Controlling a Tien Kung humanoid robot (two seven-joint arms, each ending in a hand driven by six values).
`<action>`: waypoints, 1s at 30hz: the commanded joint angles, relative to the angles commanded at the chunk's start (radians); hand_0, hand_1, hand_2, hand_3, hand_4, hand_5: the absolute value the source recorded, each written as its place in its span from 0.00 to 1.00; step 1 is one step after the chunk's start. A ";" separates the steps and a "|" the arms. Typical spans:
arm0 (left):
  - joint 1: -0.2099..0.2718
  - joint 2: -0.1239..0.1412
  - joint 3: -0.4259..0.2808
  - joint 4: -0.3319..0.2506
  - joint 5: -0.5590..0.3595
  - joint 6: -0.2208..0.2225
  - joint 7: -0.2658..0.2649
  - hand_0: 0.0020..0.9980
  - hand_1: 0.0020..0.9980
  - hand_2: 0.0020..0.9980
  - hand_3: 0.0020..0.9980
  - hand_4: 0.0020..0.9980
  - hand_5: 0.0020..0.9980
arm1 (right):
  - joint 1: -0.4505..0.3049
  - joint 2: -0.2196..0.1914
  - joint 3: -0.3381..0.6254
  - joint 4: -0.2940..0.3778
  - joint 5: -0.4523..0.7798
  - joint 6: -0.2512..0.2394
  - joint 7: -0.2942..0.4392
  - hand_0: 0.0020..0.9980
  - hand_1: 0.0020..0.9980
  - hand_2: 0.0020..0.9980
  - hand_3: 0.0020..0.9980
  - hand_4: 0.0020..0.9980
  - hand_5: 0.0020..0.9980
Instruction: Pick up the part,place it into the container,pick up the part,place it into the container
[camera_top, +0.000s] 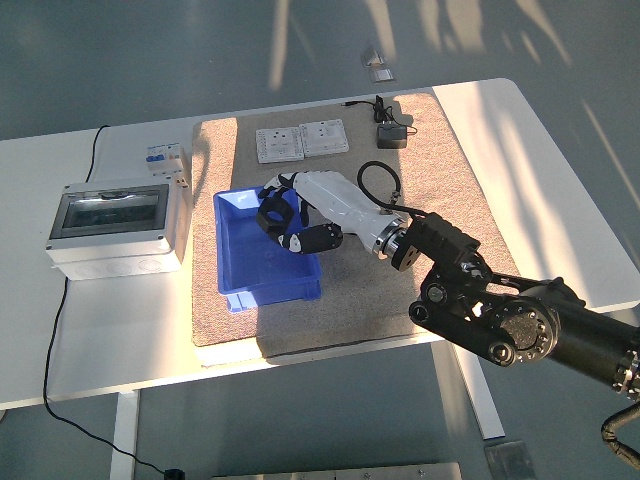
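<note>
**A:** The robot's right hand is out over the open blue plastic bin, above its far right part, with the white forearm stretched across the tan fibre mat.

**B:** Is it carrying the part?

**A:** Yes! There's a dark ring-like shape right at the hand, above the bin's floor. It is the part, not the hand's own black hardware. The hand is clamped on it. Whether another loose part lies on the mat, I cannot tell, as the arm hides a strip of it.

**B:** And the left arm?

**A:** Out of view entirely.

**B:** How would the part handle?

**A:** My guess is a rigid moulded piece, light, stiff and not fragile, so a short drop into the bin should do no harm. Its surface is probably smooth, so the safe hold is a pinch across the outer rim on opposite sides. A ring can also roll if it lands on edge.

**B:** Anything crowding the bin?

**A:** No. The grey enclosure box with a clear lid stands just left of the bin, off the mat. The two white socket plates lie well beyond it.
</note>
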 joint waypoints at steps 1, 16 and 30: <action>0.000 0.000 0.000 0.000 -0.002 0.001 -0.001 0.68 0.66 0.64 0.76 0.76 0.81 | 0.004 0.004 -0.007 -0.005 -0.010 0.008 -0.007 0.69 0.31 0.49 0.65 0.23 0.00; -0.001 0.003 -0.003 0.000 0.001 0.002 -0.002 0.68 0.66 0.64 0.76 0.76 0.81 | 0.014 0.019 -0.040 -0.034 -0.010 0.056 -0.042 1.00 0.91 0.86 0.76 0.49 0.18; 0.002 0.002 -0.003 0.000 0.001 0.003 -0.003 0.68 0.66 0.64 0.76 0.77 0.82 | -0.005 0.012 0.030 -0.064 0.078 -0.084 0.015 1.00 0.95 0.89 0.86 0.58 0.22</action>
